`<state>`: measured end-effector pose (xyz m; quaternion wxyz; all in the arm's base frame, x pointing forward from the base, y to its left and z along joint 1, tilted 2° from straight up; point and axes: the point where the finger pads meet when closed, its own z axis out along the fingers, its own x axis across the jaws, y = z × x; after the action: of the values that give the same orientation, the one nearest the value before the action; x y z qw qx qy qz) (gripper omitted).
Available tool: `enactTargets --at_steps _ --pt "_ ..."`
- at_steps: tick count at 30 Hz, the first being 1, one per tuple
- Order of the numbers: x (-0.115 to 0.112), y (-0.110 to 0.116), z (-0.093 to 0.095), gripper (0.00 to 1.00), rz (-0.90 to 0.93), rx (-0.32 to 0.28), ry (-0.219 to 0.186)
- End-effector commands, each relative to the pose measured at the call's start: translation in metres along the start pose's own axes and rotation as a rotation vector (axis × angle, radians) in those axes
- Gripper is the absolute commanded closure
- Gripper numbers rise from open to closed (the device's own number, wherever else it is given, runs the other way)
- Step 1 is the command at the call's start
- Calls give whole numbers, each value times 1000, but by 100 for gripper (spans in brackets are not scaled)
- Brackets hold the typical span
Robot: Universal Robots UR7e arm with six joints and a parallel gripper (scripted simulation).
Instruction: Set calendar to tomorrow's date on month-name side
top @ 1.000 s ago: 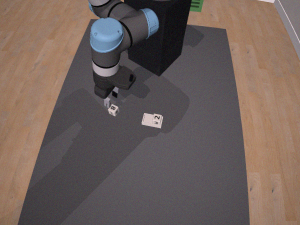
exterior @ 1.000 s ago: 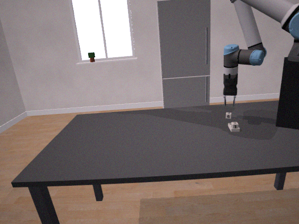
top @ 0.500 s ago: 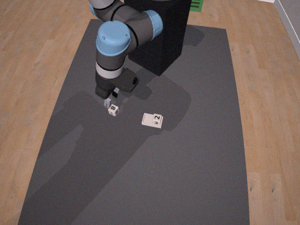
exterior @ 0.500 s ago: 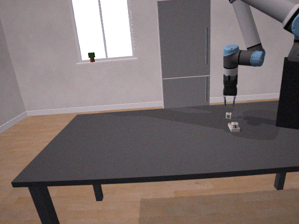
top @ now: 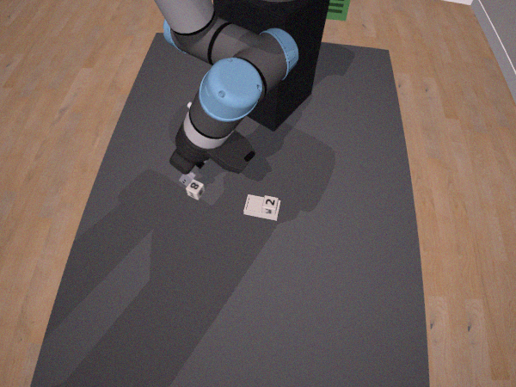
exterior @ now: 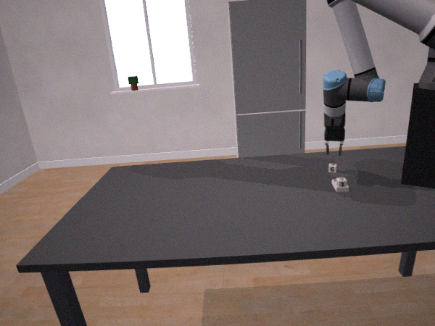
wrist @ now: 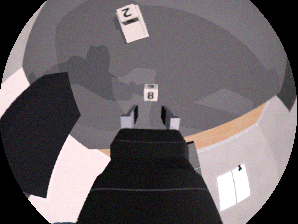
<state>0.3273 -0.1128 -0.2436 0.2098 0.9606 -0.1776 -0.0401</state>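
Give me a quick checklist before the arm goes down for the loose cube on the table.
1. Gripper open and holding nothing: ok.
2. Fingers above the loose cube, not touching it: ok.
3. Gripper centred over that cube: cannot tell; the views disagree slightly.
4. Loose cube flat on the table, 8 on top: ok.
5. Tray flat on the table: ok.
6. Both cubes in the tray: not ok; only the cube showing 2 is inside.
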Motion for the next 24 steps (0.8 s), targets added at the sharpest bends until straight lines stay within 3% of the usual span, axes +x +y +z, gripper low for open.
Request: enactTargets --at_steps 1,13,24 --pt "1 0 -1 13 2 -49 4" --pt "1 -1 -1 13 3 -80 2" --pt "0 -3 0 13 4 -278 -2"
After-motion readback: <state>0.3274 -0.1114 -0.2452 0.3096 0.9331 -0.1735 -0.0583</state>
